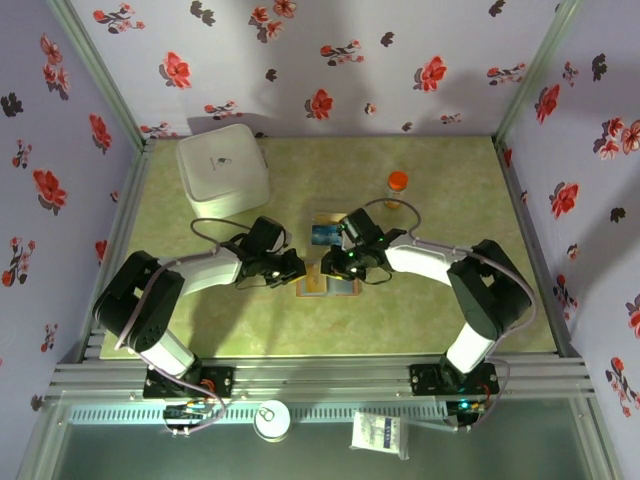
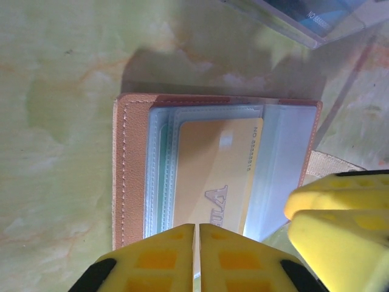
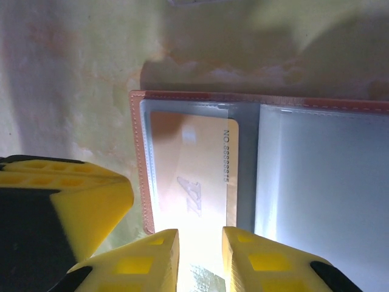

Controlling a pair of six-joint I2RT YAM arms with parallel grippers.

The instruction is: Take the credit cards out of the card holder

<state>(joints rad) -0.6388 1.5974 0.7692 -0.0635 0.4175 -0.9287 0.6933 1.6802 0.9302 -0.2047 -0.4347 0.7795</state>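
Note:
The card holder (image 1: pixel 312 287) (image 2: pixel 127 170) (image 3: pixel 316 176) lies open and flat on the green table, tan border up, clear pockets showing. A yellowish credit card (image 2: pixel 213 176) (image 3: pixel 194 164) sits in its left pocket, with a teal edge beside it. My left gripper (image 1: pixel 293 268) (image 2: pixel 196 231) is shut over the holder's near edge; I see nothing pinched between its fingers (image 3: pixel 79 201). My right gripper (image 1: pixel 340 266) (image 3: pixel 200 234) hovers just to the right with its jaws a narrow gap apart over the card's near end. Its fingers (image 2: pixel 340 207) are a short way from the left gripper.
A clear plastic box (image 1: pixel 325 235) (image 2: pixel 304 18) with a blue card in it lies just beyond the holder. A big white square container (image 1: pixel 224 168) stands at the back left, an orange-capped bottle (image 1: pixel 397 185) at the back right. Flowered walls close in the table.

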